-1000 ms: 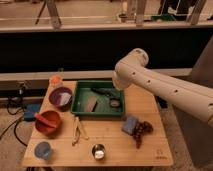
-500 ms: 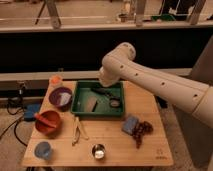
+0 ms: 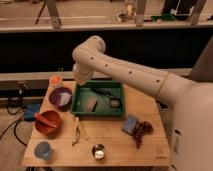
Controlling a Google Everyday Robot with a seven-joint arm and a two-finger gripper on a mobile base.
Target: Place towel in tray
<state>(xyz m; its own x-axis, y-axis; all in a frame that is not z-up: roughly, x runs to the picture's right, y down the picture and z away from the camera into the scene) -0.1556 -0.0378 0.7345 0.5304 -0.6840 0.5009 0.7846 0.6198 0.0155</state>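
Note:
The green tray (image 3: pixel 80 111) sits at the back middle of the wooden table. A small tan, cloth-like piece (image 3: pixel 91 104) that may be the towel lies on the tray floor, with a dark object (image 3: pixel 102 91) and a small round item (image 3: pixel 115 102) beside it. My white arm bends at a raised elbow and comes down to the gripper (image 3: pixel 81 81) at the tray's rear left corner, above the rim.
A purple bowl (image 3: pixel 61 96) and an orange cup (image 3: pixel 55 79) stand left of the tray. A red bowl (image 3: pixel 48 122), a blue cup (image 3: pixel 43 149) and a metal cup (image 3: pixel 98 151) are near the front. A yellow item (image 3: pixel 78 131), a blue sponge (image 3: pixel 131 124) and grapes (image 3: pixel 142 131) lie in front of the tray.
My arm has swung left, from over the tray's right side to its rear left corner. The things on the table have not moved.

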